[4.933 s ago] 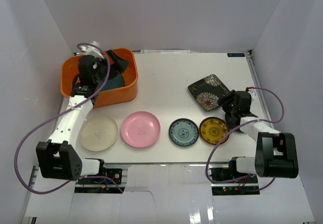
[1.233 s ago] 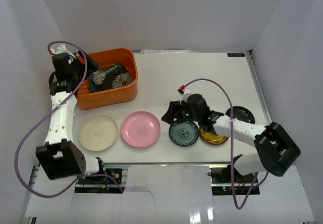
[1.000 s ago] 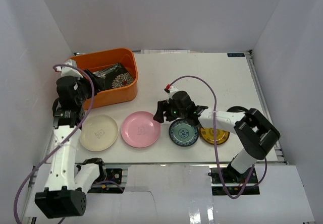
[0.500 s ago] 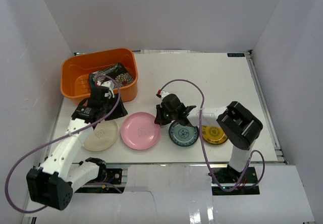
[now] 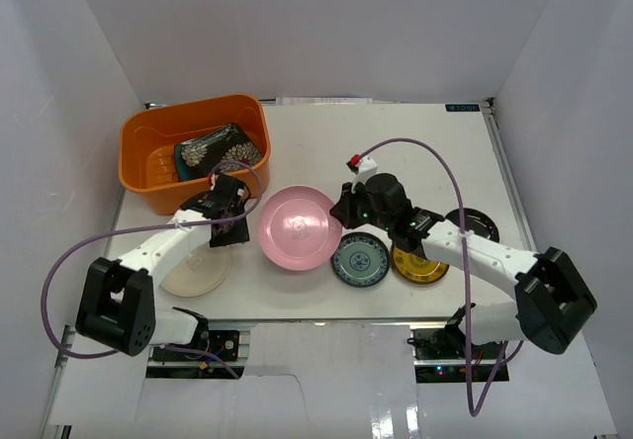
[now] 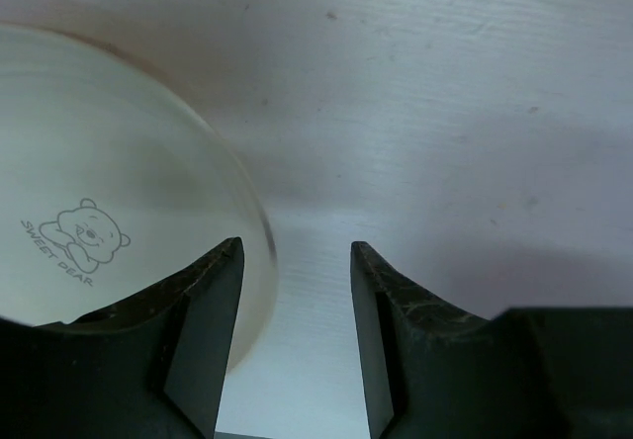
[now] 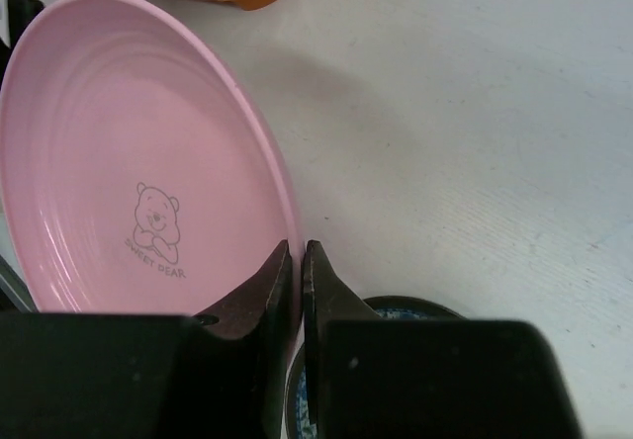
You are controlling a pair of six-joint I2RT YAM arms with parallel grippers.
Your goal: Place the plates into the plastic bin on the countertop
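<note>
Lifting off the countertop (image 5: 396, 152), the pink plate (image 5: 294, 227) now hangs tilted from the right gripper (image 7: 295, 258), whose fingers are pinched tight on the plate's rim. Half a second ago it lay flat with the jaws only at its edge, so the grasp and the first rise have both just happened. It sits between the plastic bin (image 5: 146, 184) and the blue-patterned plate (image 5: 359, 259), clear of both.

The left gripper (image 6: 295, 253) has come away from the bin and dropped to the cream plate (image 6: 99, 212). Its jaws stand partly open and hold nothing, with the plate's rim lying just inside the gap beside one finger (the closing looks begun but not finished).

A black flowered plate (image 5: 226, 148) already rests in the bin. The yellow-patterned plate (image 5: 417, 261) and the black round plate (image 5: 477, 223) wait untouched on the right.

My reading is that two plates are now being worked at once. The pink one needs only a carry leftward over the bin's rim, and the left arm lies close to that path.
</note>
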